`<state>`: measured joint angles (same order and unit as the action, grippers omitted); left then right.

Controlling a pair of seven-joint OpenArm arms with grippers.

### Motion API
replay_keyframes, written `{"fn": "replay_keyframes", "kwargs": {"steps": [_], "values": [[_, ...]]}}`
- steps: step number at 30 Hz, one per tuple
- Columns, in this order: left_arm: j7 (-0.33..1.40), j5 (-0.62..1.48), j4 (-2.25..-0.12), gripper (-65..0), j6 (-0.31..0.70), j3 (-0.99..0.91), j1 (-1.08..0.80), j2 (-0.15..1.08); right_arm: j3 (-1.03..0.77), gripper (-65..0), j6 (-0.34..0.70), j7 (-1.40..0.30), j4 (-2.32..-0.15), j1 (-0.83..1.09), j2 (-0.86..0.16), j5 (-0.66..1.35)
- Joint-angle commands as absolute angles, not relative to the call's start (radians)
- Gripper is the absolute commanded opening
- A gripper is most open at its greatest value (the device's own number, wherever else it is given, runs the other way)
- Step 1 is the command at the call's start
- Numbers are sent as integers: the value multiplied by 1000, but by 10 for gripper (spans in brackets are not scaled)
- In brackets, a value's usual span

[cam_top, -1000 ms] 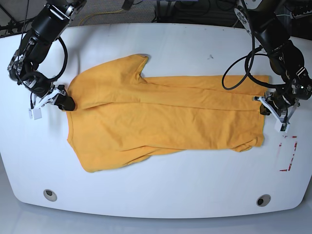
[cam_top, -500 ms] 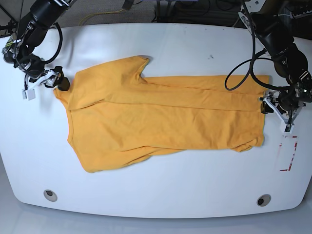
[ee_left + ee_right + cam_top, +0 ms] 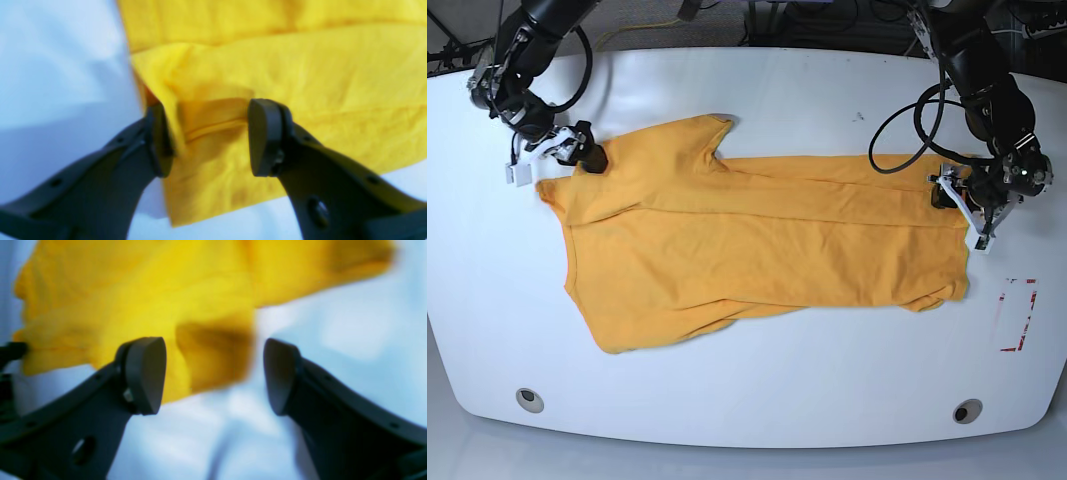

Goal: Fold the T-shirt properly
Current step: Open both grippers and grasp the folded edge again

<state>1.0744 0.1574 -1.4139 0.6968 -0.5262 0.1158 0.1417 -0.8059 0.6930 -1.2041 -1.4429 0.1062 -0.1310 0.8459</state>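
A big white table (image 3: 777, 400) with rounded corners fills the view, its glossy top catching soft light. Two round dark fittings (image 3: 529, 400) sit near the front edge, a red-marked label (image 3: 1017, 315) lies near one side, and dark floor and cables (image 3: 642, 30) show behind.

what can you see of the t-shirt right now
The T-shirt is plain orange-yellow with no print, soft-looking and wrinkled. It lies flat lengthwise across the white table, with a long fold line running along its upper part and one sleeve sticking up near the top. The left pincer stands open around a bunched hem corner at one end. The right pincer stands open over a cloth edge at the other end; contact there is too blurred to judge.
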Motion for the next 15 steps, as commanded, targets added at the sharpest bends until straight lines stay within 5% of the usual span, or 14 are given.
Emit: {"fn": "replay_keyframes", "kwargs": {"steps": [1,6,10,15], "values": [[1041,170,-1428,-383,698,-515,117,148,-773,-212,698,-1208,-1454,113,-136,839],[977,166,-1432,-392,698,-513,88,143,-722,-239,698,-1208,-1463,117,-116,848],[974,166,-1432,-392,698,-516,68,147,-719,-395,698,-1216,-1512,128,-102,846],[974,165,-1429,-393,698,-519,62,148,-717,-499,698,-1256,-1610,157,-102,848]]}}
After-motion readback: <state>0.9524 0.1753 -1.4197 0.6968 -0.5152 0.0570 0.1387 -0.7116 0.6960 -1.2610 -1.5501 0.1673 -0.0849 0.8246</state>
